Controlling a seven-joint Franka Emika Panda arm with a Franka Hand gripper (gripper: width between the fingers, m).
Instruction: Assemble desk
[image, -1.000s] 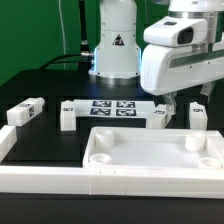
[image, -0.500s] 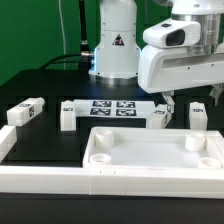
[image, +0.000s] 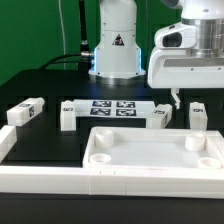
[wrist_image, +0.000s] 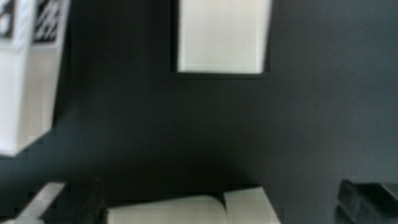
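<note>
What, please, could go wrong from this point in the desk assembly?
The open pincer hangs near a leg and a second leg standing close by; coming down for one might knock the other. The tabletop has a raised rim just in front of them, so a leg carried low could catch on it.

Pincer lowered slightly, shifted toward exterior view's right

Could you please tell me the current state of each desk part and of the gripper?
tabletop: lying flat, rim up, no leg attached.
far-left leg: loose on the table, lying down.
second leg: loose, at one end of the marker board.
third leg: loose, at the board's other end.
fourth leg: loose, not gripped.
gripper: open, holding nothing.
</note>
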